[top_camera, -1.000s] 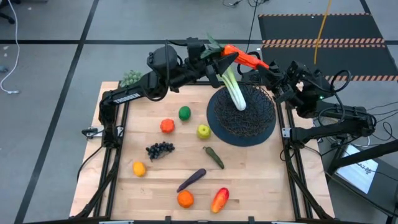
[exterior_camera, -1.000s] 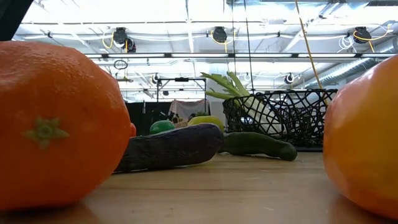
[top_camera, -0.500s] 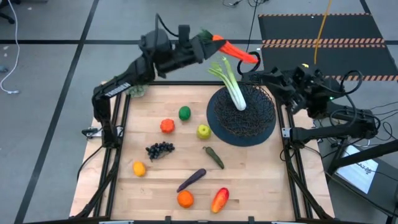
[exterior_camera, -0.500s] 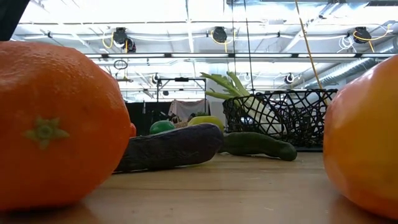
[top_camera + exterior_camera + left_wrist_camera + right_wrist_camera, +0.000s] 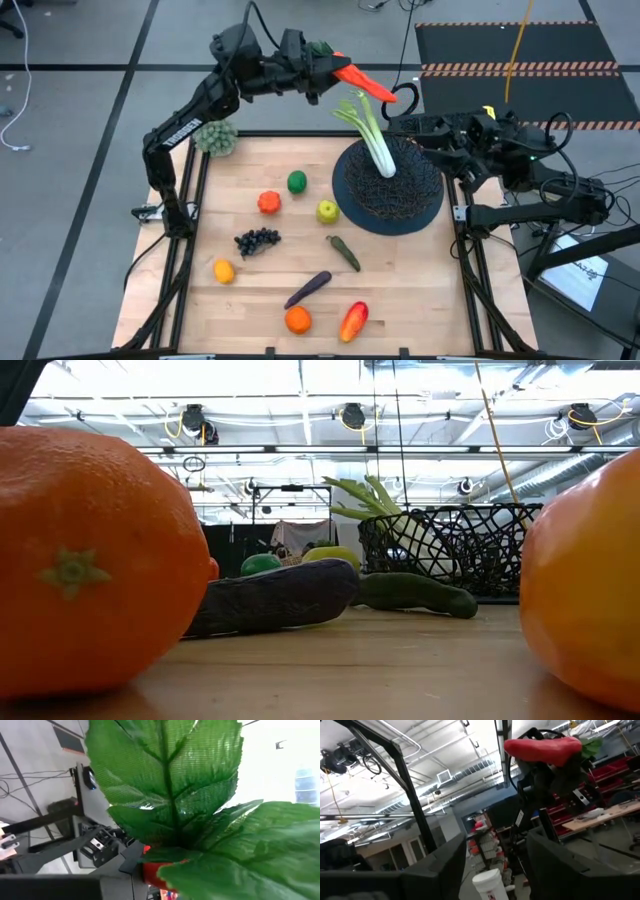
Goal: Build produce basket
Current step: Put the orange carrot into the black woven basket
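An orange carrot (image 5: 365, 82) with green leaves (image 5: 170, 785) hangs in the air beyond the table's far edge, with my left gripper (image 5: 316, 64) shut on it. The black wire basket (image 5: 420, 205) stands at the table's far right. A white-green leek (image 5: 377, 140) leans in it, root end down, leaves over the far rim. My right gripper (image 5: 397, 124) is open above the basket's far rim, below and clear of the carrot's tip; its fingers (image 5: 440, 870) hold nothing. The carrot (image 5: 545, 747) shows ahead of them. My left gripper holds the carrot by its leafy top end (image 5: 330, 66), coming level from the table's left, roughly in line with the carrot. The leaves cover the place of contact in the left wrist view. The carrot is lifted clear, its tip (image 5: 392, 97) pointing toward the right.
Loose on the table lie a tomato (image 5: 268, 202), lime (image 5: 297, 182), apple (image 5: 327, 211), grapes (image 5: 257, 240), pickle (image 5: 344, 252), lemon (image 5: 223, 270), eggplant (image 5: 308, 289), orange (image 5: 297, 319) and pepper (image 5: 353, 320). A grey-green clump (image 5: 213, 135) sits at the far left corner.
My left gripper has carried the carrot toward the table's left and out past its far edge, rolling as it went. The carrot's tip, which lay at my right gripper a second ago, is now clear of it. My right gripper has moved a little toward the table's near side and down.
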`<state>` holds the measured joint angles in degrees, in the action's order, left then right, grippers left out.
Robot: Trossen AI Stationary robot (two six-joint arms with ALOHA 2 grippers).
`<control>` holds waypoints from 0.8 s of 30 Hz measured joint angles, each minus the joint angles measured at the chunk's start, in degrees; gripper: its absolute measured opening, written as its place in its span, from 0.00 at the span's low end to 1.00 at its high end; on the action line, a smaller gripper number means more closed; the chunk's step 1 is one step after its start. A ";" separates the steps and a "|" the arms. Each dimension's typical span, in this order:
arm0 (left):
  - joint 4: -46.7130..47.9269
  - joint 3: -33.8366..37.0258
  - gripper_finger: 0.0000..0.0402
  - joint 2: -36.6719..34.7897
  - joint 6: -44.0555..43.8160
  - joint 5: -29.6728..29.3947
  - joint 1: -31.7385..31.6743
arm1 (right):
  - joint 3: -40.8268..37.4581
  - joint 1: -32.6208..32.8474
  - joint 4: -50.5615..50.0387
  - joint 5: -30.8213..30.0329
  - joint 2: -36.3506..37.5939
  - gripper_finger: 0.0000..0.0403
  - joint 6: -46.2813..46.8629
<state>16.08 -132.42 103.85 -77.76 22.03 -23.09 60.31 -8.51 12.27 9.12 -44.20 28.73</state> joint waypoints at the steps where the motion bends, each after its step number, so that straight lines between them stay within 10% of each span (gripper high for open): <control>1: -0.02 0.00 0.41 0.00 0.26 0.10 -0.10 | 0.00 0.00 -0.12 -0.02 -0.05 0.49 -0.04; 12: 1.89 0.00 0.41 0.00 23.06 0.23 -0.25 | 0.00 0.00 -0.50 -0.19 0.78 0.48 -0.06; 24: 11.01 0.03 0.41 0.02 66.53 -3.26 -0.38 | 0.00 -0.04 -4.09 -8.19 1.83 0.48 -2.55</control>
<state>27.08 -132.39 103.88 -11.22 18.77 -23.47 60.31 -8.56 8.18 0.93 -42.37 26.18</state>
